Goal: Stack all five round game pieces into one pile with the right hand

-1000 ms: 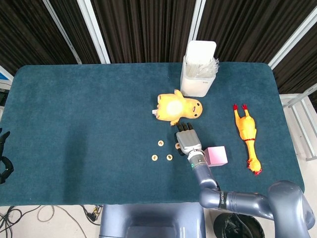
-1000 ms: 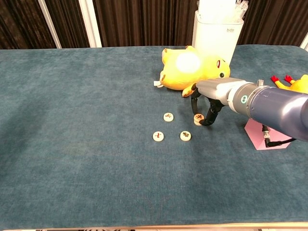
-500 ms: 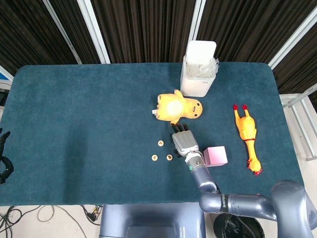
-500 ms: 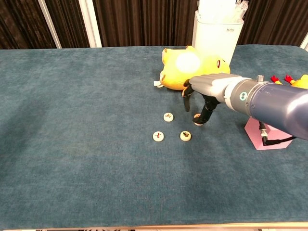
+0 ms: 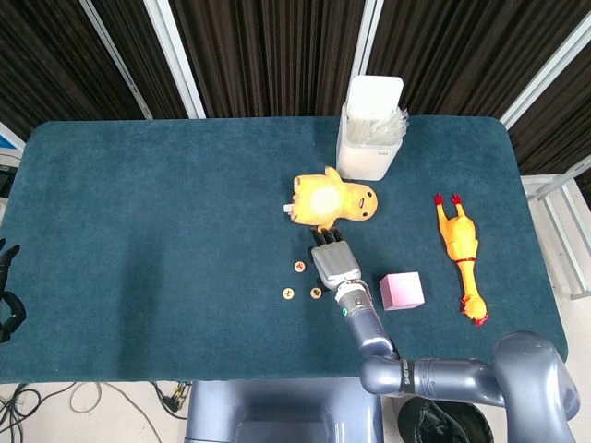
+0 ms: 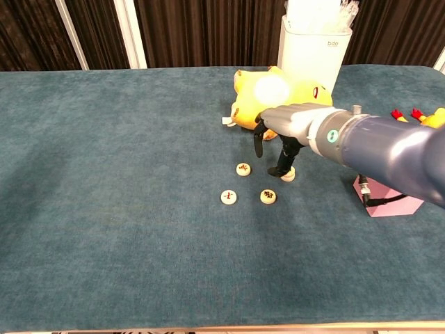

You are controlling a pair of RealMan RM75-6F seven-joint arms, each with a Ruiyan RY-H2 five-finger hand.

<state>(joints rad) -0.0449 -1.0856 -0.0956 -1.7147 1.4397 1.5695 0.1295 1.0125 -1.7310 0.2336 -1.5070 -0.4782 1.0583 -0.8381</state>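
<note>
The right hand [image 6: 281, 136] is hanging palm-down over the blue counter [image 6: 104, 209], fingers pointing down, and its fingertips [image 6: 281, 169] are sitting right at a small stack of round game pieces [image 6: 288, 174] on the cloth. Looks like it's outside the fingers, just right of the thumb, but I honestly can't tell whether the hand is touching it. In the head view the hand [image 5: 334, 265] is covering that stack completely. Just to the hand's left, three more pieces are lying flat and apart from each other: one piece [image 6: 243, 168] close beside the fingers, another [image 6: 268, 196] nearer the robot, and a third [image 6: 229, 197] further left. Right behind the hand, the yellow plush duck [image 6: 278, 97] is lying on its side, with the white container [image 6: 311, 49] beyond it. The pink cube [image 5: 402, 290] is sitting to the hand's right, next to the forearm, and the rubber chicken [image 5: 459, 251] is lying well off to the right. The left hand [image 5: 6, 305] is only peeking in at the far left edge of the head view, so I can't tell how its fingers are set.
</note>
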